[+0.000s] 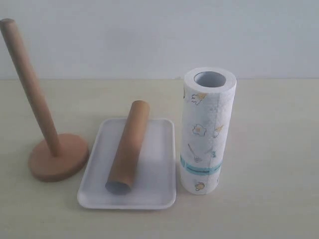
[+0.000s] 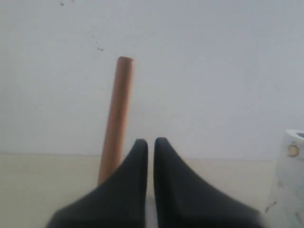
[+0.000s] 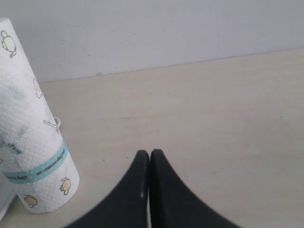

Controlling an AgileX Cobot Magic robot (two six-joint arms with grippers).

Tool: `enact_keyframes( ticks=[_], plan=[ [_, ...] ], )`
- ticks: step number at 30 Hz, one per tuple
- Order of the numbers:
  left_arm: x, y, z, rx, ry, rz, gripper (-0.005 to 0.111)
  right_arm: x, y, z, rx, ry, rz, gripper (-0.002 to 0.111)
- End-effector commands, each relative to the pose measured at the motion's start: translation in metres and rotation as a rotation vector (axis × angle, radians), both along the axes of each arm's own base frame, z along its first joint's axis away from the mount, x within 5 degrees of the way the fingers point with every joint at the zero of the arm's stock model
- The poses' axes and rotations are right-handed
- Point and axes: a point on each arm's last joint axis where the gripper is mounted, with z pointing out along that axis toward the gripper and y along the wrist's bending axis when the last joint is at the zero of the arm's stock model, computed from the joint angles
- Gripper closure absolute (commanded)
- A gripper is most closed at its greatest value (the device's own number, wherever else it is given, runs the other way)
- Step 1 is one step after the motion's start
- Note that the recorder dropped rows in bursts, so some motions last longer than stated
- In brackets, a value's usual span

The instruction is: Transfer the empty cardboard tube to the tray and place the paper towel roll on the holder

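Note:
The empty cardboard tube (image 1: 128, 147) lies lengthwise in the white tray (image 1: 157, 164) at the table's middle. Right beside the tray the paper towel roll (image 1: 205, 130) stands upright on the table, its hollow core facing up. The wooden holder (image 1: 50, 149) stands at the left with a bare pole. Neither gripper shows in the exterior view. In the left wrist view my left gripper (image 2: 150, 141) is shut and empty, with the holder's pole (image 2: 117, 118) behind it and the roll's edge (image 2: 289, 175) at the side. My right gripper (image 3: 150, 153) is shut and empty, away from the roll (image 3: 31, 142).
A plain pale wall rises behind the beige table (image 1: 269, 149). Bare tabletop (image 3: 213, 109) stretches beyond the right gripper.

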Motion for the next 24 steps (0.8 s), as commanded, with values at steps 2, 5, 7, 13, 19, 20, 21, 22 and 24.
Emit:
enact_keyframes(
  ticks=[2, 5, 7, 13, 19, 20, 21, 22, 24],
  plan=[
    [0.005, 0.008, -0.019, 0.059, 0.055, 0.161, 0.103, 0.0, 0.0, 0.001, -0.007, -0.015, -0.003, 0.108],
    [0.005, 0.011, -0.021, 0.085, 0.072, 0.225, 0.103, 0.0, 0.0, 0.001, -0.007, -0.015, -0.003, 0.108],
    [0.005, 0.012, -0.024, 0.097, 0.109, 0.248, 0.103, 0.0, 0.0, 0.001, -0.007, -0.015, -0.003, 0.108],
    [0.002, 0.012, -0.049, 0.273, 0.358, 0.224, 0.103, 0.0, 0.0, 0.001, -0.007, -0.015, -0.003, 0.108],
    [0.002, 0.011, -0.05, 0.27, 0.37, 0.219, 0.103, 0.0, 0.0, 0.001, -0.007, -0.015, -0.003, 0.108],
    [0.002, 0.011, -0.05, 0.27, 0.37, 0.219, 0.103, 0.0, 0.0, 0.001, -0.007, -0.015, -0.003, 0.108],
    [0.002, 0.011, -0.05, 0.27, 0.37, 0.219, 0.103, 0.0, 0.0, 0.001, -0.007, -0.015, -0.003, 0.108],
    [0.002, 0.011, -0.05, 0.27, 0.37, 0.219, 0.103, 0.0, 0.0, 0.001, -0.007, -0.015, -0.003, 0.108],
    [0.002, 0.011, -0.05, 0.27, 0.37, 0.219, 0.103, 0.0, 0.0, 0.001, -0.007, -0.015, -0.003, 0.108]
  ],
)
